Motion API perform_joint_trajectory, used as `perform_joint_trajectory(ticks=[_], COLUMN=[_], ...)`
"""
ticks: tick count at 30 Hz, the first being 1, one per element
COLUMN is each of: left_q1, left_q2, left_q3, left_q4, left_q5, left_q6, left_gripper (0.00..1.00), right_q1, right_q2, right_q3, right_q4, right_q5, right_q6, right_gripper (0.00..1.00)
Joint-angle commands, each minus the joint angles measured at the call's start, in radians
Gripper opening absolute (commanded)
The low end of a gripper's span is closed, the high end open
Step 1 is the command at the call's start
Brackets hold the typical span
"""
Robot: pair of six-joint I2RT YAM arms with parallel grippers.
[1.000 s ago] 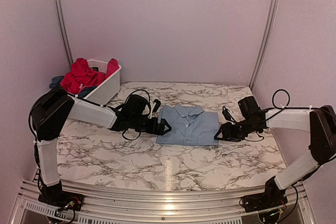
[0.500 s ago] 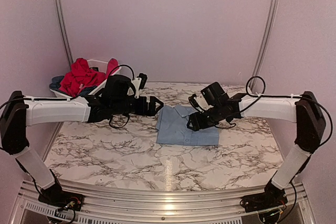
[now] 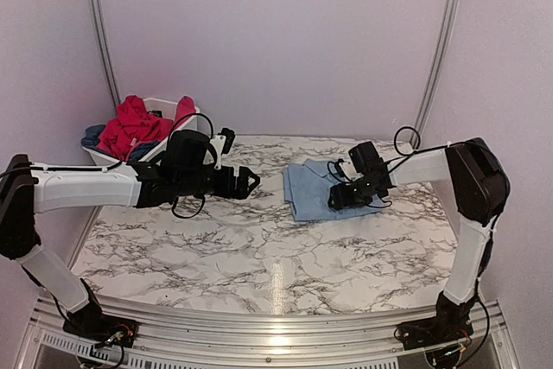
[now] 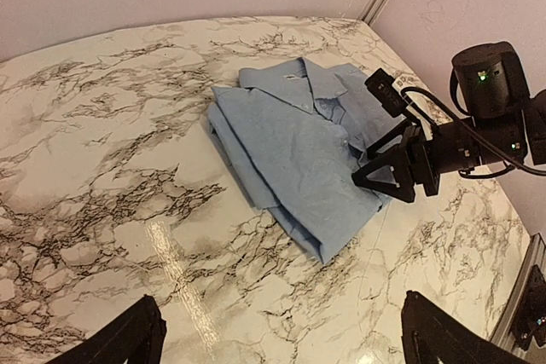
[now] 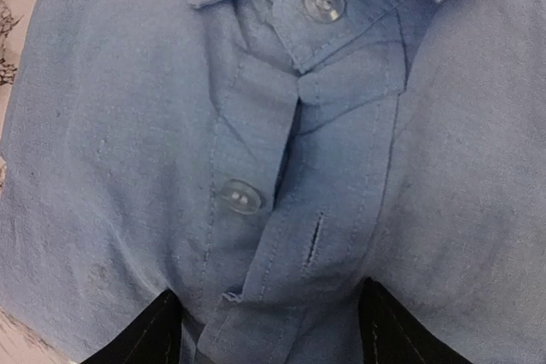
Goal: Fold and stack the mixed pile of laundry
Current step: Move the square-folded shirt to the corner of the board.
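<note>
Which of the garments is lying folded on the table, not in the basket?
The light blue shirt; the red garments and the dark blue one are heaped in the white basket.

The folded light blue shirt (image 3: 309,189) has slid and turned from the middle of the tabletop (image 3: 216,248) toward its far right corner, the right claw (image 3: 335,200) now pressing on it with jaws wider, and the left claw (image 3: 250,183) has drawn clear.

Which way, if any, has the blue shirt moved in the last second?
Yes. The blue shirt slid right and toward the back wall, farther from the white basket.
</note>
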State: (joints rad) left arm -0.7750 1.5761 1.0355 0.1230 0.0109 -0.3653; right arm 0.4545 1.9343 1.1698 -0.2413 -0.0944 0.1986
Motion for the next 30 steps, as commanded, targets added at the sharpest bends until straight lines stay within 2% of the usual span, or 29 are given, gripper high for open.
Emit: perform_joint_trajectory(ticks=[1,8,12,17,22,30], left_q1=[0.002,0.003,0.003,0.002,0.003,0.003], left_q2=[-0.042,-0.031,-0.030,-0.039,-0.039,-0.040], left_q3=[-0.002,0.006,0.005,0.010,0.009,0.005], left_q4=[-0.020,-0.019,-0.018,-0.017,-0.005,0.000], left_q5=[-0.033,-0.029,-0.020,-0.024,-0.021,-0.016], left_q6=[0.025,0.035,0.034,0.037,0.030,0.023], left_gripper=[0.99,0.99,0.99,0.99,0.99,0.99], right_q1=[-0.163,-0.371,-0.426,-0.373,-0.341,-0.194], right_q2=[0.025,0.038,0.033,-0.092,-0.254,-0.269], right_q3=[-0.026,0.006,0.044,0.052,-0.080,-0.194], right_q4=[-0.129,-0.105,-0.070,-0.125,-0.117,-0.175], right_q5=[0.087,0.149,0.177,0.248,0.061,0.188], right_q6=[-0.192,-0.317,-0.350,-0.277,-0.126,0.053], right_gripper=[0.70,0.72,0.73,0.73,0.77,0.76])
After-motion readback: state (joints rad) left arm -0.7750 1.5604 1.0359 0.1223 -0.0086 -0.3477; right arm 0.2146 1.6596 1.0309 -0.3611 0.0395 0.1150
